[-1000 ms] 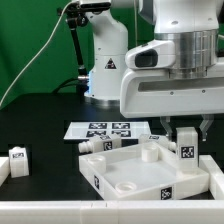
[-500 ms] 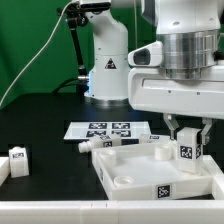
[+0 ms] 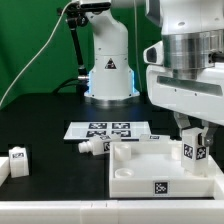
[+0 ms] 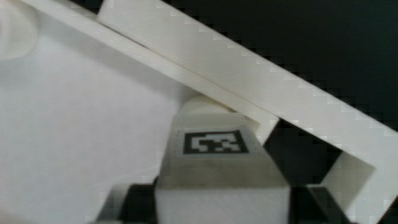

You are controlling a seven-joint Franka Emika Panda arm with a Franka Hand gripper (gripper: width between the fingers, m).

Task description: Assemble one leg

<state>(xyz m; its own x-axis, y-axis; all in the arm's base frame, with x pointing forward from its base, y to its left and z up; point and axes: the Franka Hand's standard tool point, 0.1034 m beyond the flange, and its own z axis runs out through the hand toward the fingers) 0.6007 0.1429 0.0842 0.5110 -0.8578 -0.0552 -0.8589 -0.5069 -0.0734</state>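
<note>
Leg [image 3: 196, 153]: stubby white peg, upright, black-and-white square tag on its side.
Pincer [image 3: 195, 140]: clamped around it, over the panel [image 3: 135, 172].

The panel [image 3: 150, 172] sat on the table [image 3: 45, 125], near and toward the exterior view's right. Behind it, farther off and about mid-scene, the marker board [image 3: 110, 130] lay flat. A second leg [image 3: 92, 146] lay on its side on the table, between the marker board and the panel's left far corner, just beside both. A small block [image 3: 18, 160] stood well apart at the exterior view's left edge. The arm's base [image 3: 108, 72] stood far behind the marker board. Over the panel's right side hung the gripper [image 3: 194, 135], and the leg [image 3: 193, 152] stood upright between its fingers, beside the panel's wall [image 4: 231, 70].
</note>
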